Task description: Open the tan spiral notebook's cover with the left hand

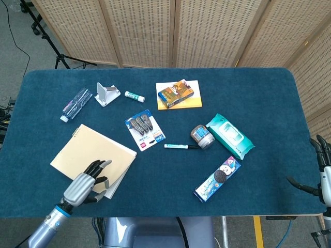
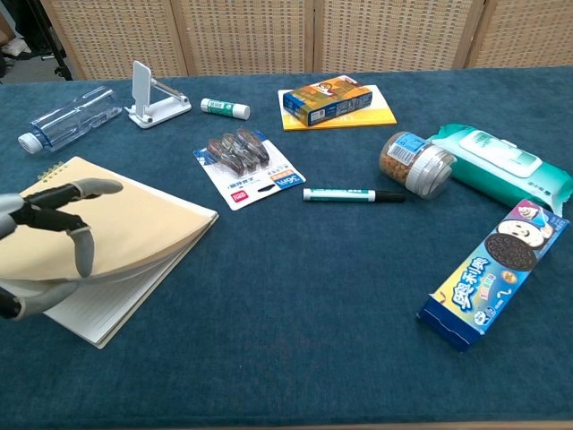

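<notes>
Tan cover: the tan spiral notebook (image 2: 134, 228) lies at about 8 o'clock on the blue cloth table (image 1: 248, 98), its near corner lifted — lined white pages (image 2: 98, 309) show beneath the raised edge in the chest view.
Left hand: the left hand (image 2: 40, 246) pinches the cover's near corner, fingers (image 2: 85, 190) lying on top and the thumb underneath.
Left hand, head view: it comes in from 7 o'clock, dark fingertips on the tan sheet (image 1: 85, 181).
Right hand: the right hand (image 1: 323, 165) sits off the table's edge at 4 o'clock, partly cut off by the frame — its fingers are wide open.
Spiral: the binding runs along the notebook's far-left edge, toward 10 o'clock.
10 to 11 o'clock: a clear plastic bottle (image 2: 67, 116) on its side, a white phone stand (image 2: 152, 94), and a glue stick (image 2: 224, 108) just beside it.
Centre: a pack of correction tapes (image 2: 246, 166) and a marker (image 2: 354, 194) to its right.
12 o'clock: a small orange box (image 2: 327, 100) resting on a yellow pad (image 2: 380, 112).
3 o'clock: a jar of nuts (image 2: 414, 163) on its side, touching a green wipes pack (image 2: 501, 170).
4 o'clock: a blue cookie box (image 2: 488, 273) lying at a slant.
</notes>
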You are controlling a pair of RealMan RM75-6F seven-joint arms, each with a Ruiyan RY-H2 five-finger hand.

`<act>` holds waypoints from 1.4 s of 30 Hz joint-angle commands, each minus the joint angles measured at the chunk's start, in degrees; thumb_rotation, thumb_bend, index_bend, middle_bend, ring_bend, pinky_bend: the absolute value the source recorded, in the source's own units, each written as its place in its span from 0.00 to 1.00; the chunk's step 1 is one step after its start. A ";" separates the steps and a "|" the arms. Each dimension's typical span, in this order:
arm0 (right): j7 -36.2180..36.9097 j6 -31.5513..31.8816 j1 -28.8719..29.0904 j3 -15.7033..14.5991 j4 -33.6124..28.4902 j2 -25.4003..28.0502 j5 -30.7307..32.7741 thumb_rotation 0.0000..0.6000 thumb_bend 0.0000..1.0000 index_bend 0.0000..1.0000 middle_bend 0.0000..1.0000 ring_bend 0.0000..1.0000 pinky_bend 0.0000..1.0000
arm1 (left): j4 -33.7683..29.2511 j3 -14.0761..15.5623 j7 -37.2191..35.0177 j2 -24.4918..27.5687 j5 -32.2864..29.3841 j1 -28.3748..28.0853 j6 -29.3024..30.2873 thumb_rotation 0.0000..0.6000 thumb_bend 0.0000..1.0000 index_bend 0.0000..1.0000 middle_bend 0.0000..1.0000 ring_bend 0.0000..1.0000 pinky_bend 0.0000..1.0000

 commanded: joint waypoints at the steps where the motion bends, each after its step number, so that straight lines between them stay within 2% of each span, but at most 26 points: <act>1: -0.10 0.10 -0.03 -0.05 -0.07 -0.02 -0.10 1.00 0.00 0.07 0.00 0.00 0.00 | -0.35 -1.57 -8.69 3.46 -1.18 0.69 4.41 1.00 0.52 0.79 0.00 0.00 0.00; 10: -0.52 0.13 -0.02 -0.18 -0.21 -0.11 -0.30 1.00 0.00 0.07 0.00 0.00 0.00 | 1.70 -6.75 -26.48 5.73 -5.82 2.46 10.75 1.00 0.53 0.79 0.00 0.00 0.00; 12: -0.63 0.11 0.01 -0.25 -0.23 -0.15 -0.41 1.00 0.00 0.07 0.00 0.00 0.00 | 2.91 -9.23 -29.29 6.40 -8.73 2.92 11.73 1.00 0.53 0.79 0.00 0.00 0.00; 17: -0.75 0.23 0.02 -0.28 -0.32 -0.16 -0.58 1.00 0.00 0.07 0.00 0.00 0.00 | 6.97 -15.14 -31.90 6.94 -16.03 2.00 9.21 1.00 0.53 0.79 0.00 0.00 0.00; 23: -1.04 -0.05 0.16 -0.33 -0.44 -0.21 -0.52 1.00 0.00 0.07 0.00 0.00 0.00 | 13.30 -20.33 -31.95 6.34 -23.45 -0.50 2.27 1.00 0.54 0.79 0.00 0.00 0.00; 28: -1.32 -0.11 0.18 -0.42 -0.45 -0.32 -0.55 1.00 0.00 0.07 0.00 0.00 0.00 | 21.91 -24.39 -35.64 3.97 -28.66 -3.95 -5.83 1.00 0.54 0.80 0.00 0.00 0.00; 33: -1.77 -0.74 0.41 -0.22 -0.41 -0.52 0.21 1.00 0.00 0.07 0.00 0.00 0.00 | 29.78 -28.89 -39.38 1.81 -32.44 -6.58 -9.78 1.00 0.54 0.80 0.00 0.00 0.00; 36: -2.06 -1.17 0.60 -0.19 -0.37 -0.62 0.44 1.00 0.00 0.07 0.00 0.00 0.00 | 33.09 -30.12 -39.28 1.18 -33.62 -8.08 -12.28 1.00 0.54 0.80 0.00 0.00 0.00; 42: -3.20 -1.93 0.97 -0.22 -0.17 -1.14 0.84 1.00 0.00 0.08 0.00 0.00 0.00 | 41.92 -31.63 -37.15 -1.44 -36.80 -12.39 -21.55 1.00 0.54 0.80 0.00 0.00 0.00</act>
